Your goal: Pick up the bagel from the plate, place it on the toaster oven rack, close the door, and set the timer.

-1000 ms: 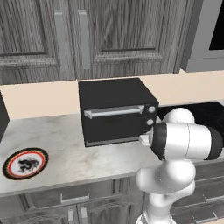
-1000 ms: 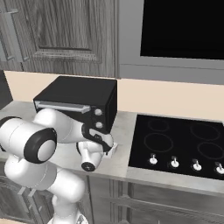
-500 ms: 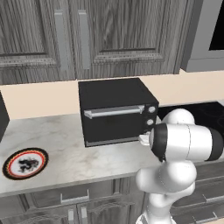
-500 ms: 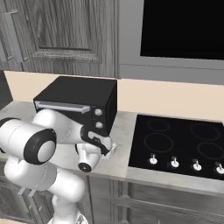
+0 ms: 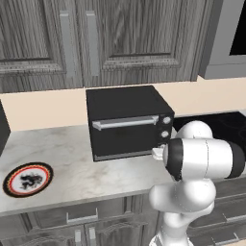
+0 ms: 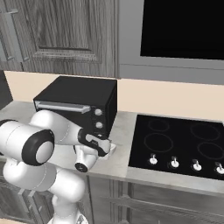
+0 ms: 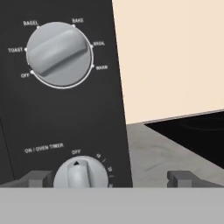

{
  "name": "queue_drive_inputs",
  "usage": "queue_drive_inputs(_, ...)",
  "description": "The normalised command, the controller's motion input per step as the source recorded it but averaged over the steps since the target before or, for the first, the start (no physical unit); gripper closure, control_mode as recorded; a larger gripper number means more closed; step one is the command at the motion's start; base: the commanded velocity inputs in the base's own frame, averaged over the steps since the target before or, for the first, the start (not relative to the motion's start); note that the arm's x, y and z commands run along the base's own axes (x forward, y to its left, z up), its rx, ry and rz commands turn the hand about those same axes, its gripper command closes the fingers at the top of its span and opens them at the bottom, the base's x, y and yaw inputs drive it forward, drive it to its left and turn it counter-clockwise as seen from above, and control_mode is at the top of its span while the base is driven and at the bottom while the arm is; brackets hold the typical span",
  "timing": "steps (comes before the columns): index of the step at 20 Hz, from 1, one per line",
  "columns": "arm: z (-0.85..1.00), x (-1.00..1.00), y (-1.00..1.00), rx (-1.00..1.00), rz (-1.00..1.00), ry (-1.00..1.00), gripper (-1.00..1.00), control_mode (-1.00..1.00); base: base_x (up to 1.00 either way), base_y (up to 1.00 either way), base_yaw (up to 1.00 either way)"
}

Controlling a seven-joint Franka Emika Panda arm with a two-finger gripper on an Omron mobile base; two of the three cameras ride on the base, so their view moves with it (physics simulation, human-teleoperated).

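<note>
The black toaster oven (image 5: 127, 120) stands on the counter with its door (image 5: 124, 137) closed, the silver handle (image 5: 126, 122) across the top. The toaster oven rack and the bagel are hidden. The plate (image 5: 27, 179) lies at the counter's left with its whole dark pattern and red ring showing. My gripper (image 7: 109, 179) is open right in front of the oven's control panel. The timer knob (image 7: 81, 173) points to OFF and sits between the fingertips, nearer the left one (image 7: 37, 178). The mode knob (image 7: 59, 54) is above it. From the right, the gripper (image 6: 108, 148) hangs by the oven's front right corner.
A black cooktop (image 6: 175, 140) with a row of knobs lies right of the oven. Grey cabinets (image 5: 96, 43) hang above. A dark appliance (image 5: 2, 132) stands at the far left edge. My white elbow (image 5: 202, 158) fills the space before the oven's right side.
The hand has sunk a little in front of the oven's knobs. The jaws remain wide, and the oven and plate have not moved.
</note>
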Motion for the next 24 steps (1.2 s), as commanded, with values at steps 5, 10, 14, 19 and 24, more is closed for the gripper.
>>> queue_drive_inputs(5, 0.74, 0.34, -0.69, 0.03, -0.09, 0.00, -1.00, -1.00, 0.00, 0.00, 0.00)
queue_drive_inputs(10, 0.84, 0.33, -0.74, 0.03, -0.09, 0.00, -1.00, -1.00, 0.00, 0.00, 0.00)
queue_drive_inputs(14, 0.85, 0.28, -0.87, 0.03, -0.09, 0.00, -1.00, -1.00, 0.00, 0.00, 0.00)
queue_drive_inputs(19, 0.84, 0.24, -0.93, 0.04, -0.10, 0.00, -1.00, -1.00, 0.00, 0.00, 0.00)
queue_drive_inputs(24, 0.76, 0.28, -0.96, 0.04, -0.10, 0.00, -1.00, -1.00, 0.00, 0.00, 0.00)
